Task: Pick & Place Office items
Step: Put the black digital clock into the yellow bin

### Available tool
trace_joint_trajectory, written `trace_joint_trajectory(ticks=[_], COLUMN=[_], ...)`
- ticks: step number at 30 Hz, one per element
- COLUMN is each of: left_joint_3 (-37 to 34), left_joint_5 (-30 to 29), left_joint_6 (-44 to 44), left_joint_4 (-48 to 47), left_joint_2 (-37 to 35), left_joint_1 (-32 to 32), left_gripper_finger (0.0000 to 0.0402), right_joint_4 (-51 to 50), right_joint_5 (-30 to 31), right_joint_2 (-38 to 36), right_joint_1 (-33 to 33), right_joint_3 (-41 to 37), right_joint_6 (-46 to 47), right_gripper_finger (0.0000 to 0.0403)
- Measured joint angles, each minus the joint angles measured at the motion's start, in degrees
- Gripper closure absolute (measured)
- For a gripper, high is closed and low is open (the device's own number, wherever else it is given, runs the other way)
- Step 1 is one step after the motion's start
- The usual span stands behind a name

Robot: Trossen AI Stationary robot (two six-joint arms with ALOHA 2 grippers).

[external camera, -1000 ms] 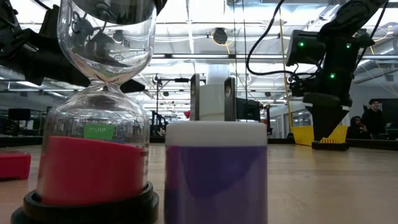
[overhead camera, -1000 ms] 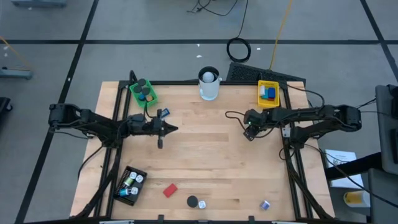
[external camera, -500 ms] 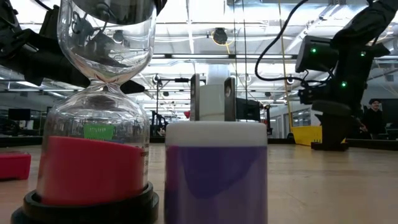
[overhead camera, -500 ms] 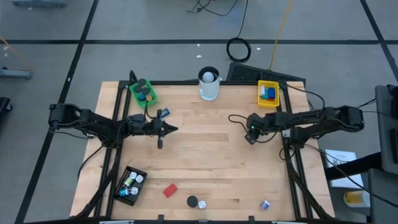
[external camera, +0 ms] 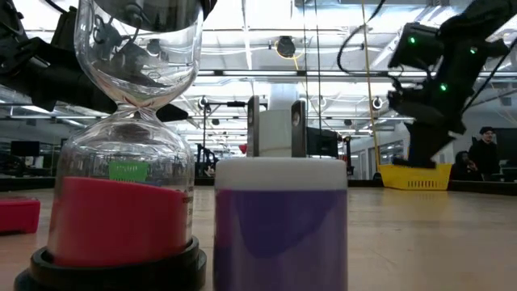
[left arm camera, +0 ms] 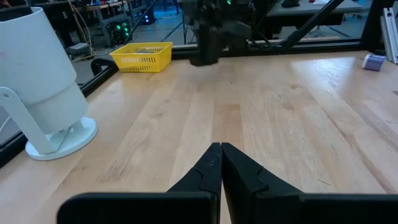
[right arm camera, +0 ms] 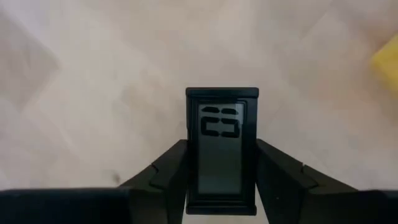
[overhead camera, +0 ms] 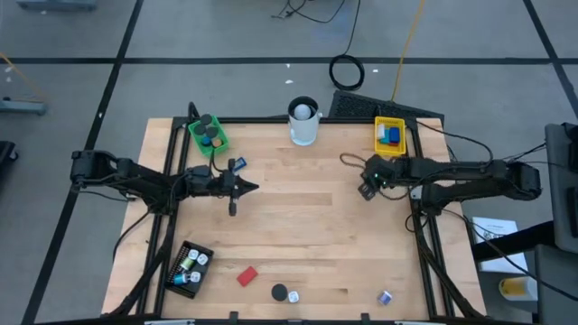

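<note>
Between the right gripper's (right arm camera: 221, 165) fingers sits a small black timer (right arm camera: 222, 149) with a grey display, pinched from both sides, above the bare wooden table (overhead camera: 298, 208) near the yellow tray (overhead camera: 389, 135). The left gripper (left arm camera: 221, 163) waits mid-table, fingers pressed together.

Table (overhead camera: 298, 226) pale matt wood – hourglass (external camera: 129, 121) glossy glass – yellow tray (left arm camera: 142, 57) plastic mesh.
</note>
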Motion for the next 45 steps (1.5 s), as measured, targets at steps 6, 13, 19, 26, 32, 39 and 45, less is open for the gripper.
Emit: trace_joint_trajectory(ticks=[6,13,19,26,32,39,45], left_joint_3=[0.0,0.0,0.0,0.0,0.0,0.0,0.0], left_joint_5=[0.0,0.0,0.0,0.0,0.0,0.0,0.0], left_joint_6=[0.0,0.0,0.0,0.0,0.0,-0.3,-0.5], left_joint_4=[0.0,0.0,0.0,-0.1,-0.3,-0.4,-0.8], left_joint_2=[0.0,0.0,0.0,0.0,0.0,0.0,0.0], left_joint_1=[0.0,0.0,0.0,0.0,0.0,0.0,0.0], left_gripper_finger=[0.0392,0.0392,0.0392,0.0392,0.0392,0.0392,0.0392], right_joint_4=[-1.5,1.1,10.7,10.2,3.4,0.8,1.1], right_joint_5=[6.8,10.8,10.2,5.7,4.3,4.3,4.2], right_joint_2=[-1.2,3.6,8.8,15.5,14.7,15.7,18.5], right_joint_1=[-8.3,-25.0,-37.9,-41.4,-41.4,-41.4,-41.6], right_joint_3=[5.9,9.7,10.1,10.8,13.7,15.2,15.3], right_joint_6=[-5.0,-11.7,-11.9,-11.1,-8.5,-4.2,-3.8], right_gripper_finger=[0.0259,0.0257,0.0252,0.0254,0.0249,0.0251,0.0252])
